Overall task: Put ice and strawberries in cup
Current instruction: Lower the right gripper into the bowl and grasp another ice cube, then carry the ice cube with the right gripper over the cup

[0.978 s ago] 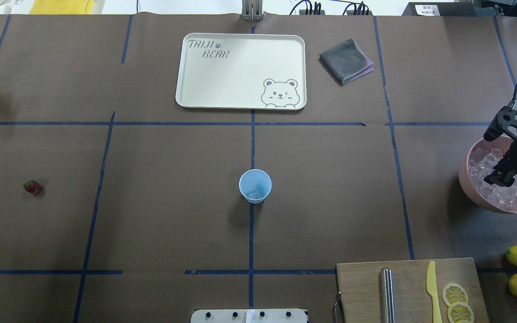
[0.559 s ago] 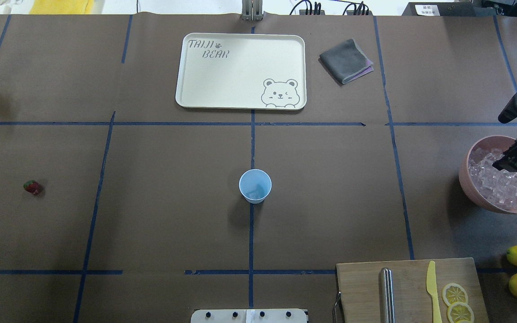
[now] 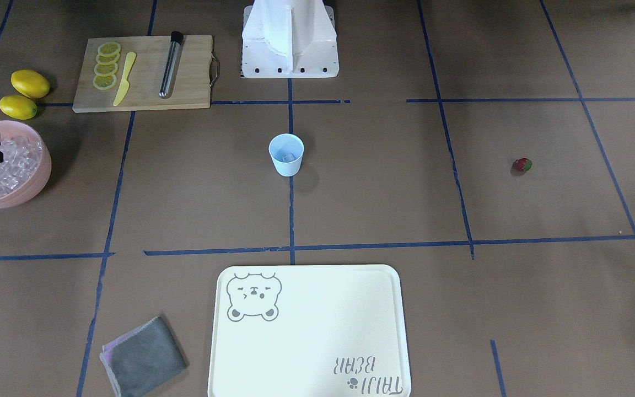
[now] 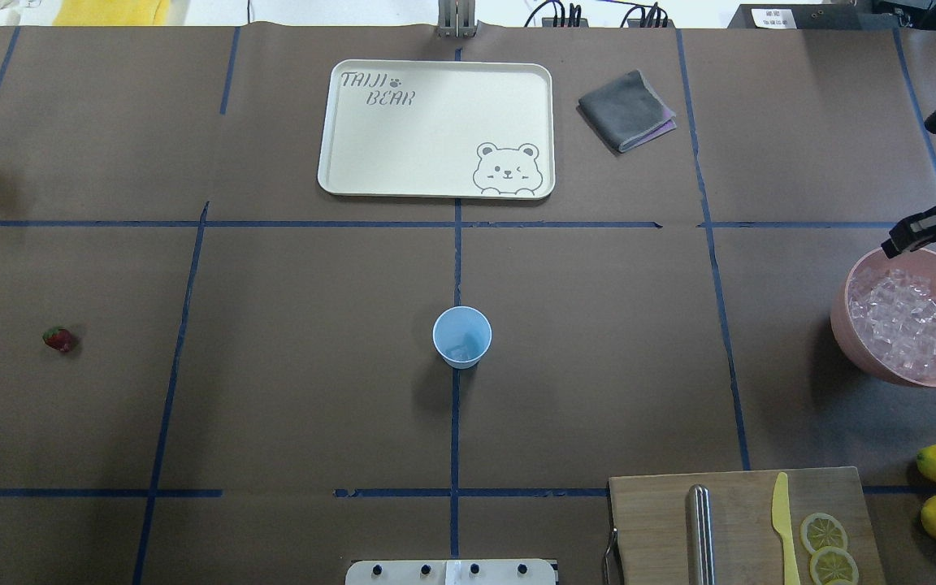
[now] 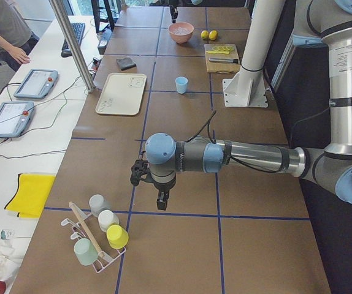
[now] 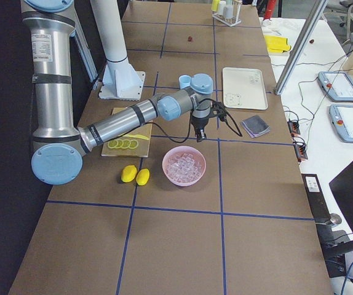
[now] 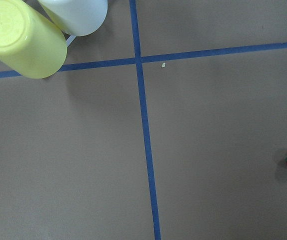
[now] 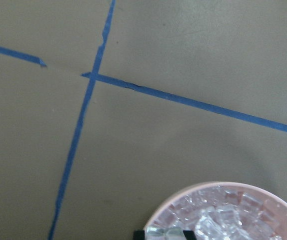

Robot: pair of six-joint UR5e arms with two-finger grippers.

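Your brown counter (image 4: 273,406) is taped into blue squares. The cream bear tray (image 4: 435,130) sits at the far side and the wooden chopping board (image 4: 655,520) at the near right with lemon slices on it. Over on the right edge you've got the pink bowl (image 4: 846,341), piled with ice (image 4: 903,321). The pale blue cup (image 4: 439,333) stands upright at the centre, right on the middle tape line, well apart from the bowl, and there's 1 clear cube lying at its bottom. Now the right gripper (image 4: 897,242): it hangs above the bowl's far rim, and its wrist camera shows the 2 black fingertips pinched in on a glassy ice cube (image 8: 163,233). The left gripper (image 5: 162,201) hovers over the counter far out on the left, near a rack of upturned cups, and from this side view alone you can't tell whether it's spread or closed. The strawberry (image 4: 59,339) lies on the counter out left, well apart from the cup, with nothing touching it.
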